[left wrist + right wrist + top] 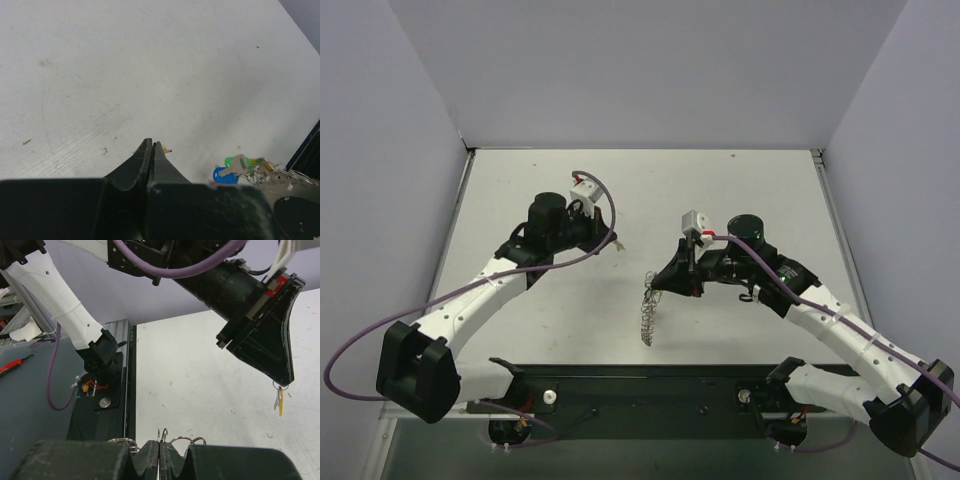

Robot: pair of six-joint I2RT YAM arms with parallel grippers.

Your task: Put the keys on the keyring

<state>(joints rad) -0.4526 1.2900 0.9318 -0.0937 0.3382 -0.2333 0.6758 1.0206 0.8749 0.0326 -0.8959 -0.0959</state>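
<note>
My left gripper (pixel 611 241) is shut on a small yellow key (pixel 280 401), which hangs below its fingertips above the table; only the key's tip (pixel 165 149) shows in the left wrist view. My right gripper (pixel 661 285) is shut on the keyring (pixel 648 318), a silvery coiled loop that dangles from it toward the table. Its wire loops (pixel 183 440) stick up beside the shut right fingers (pixel 150 452). A blue key (pixel 222 175) and a green key (pixel 231 161) hang on the keyring (pixel 270 172). The two grippers are apart, the left one to the left of and behind the right.
A black rail (pixel 640 385) with the arm bases runs along the near table edge. Grey walls enclose the white table (pixel 650 190) on three sides. A purple cable (pixel 470 290) loops along the left arm.
</note>
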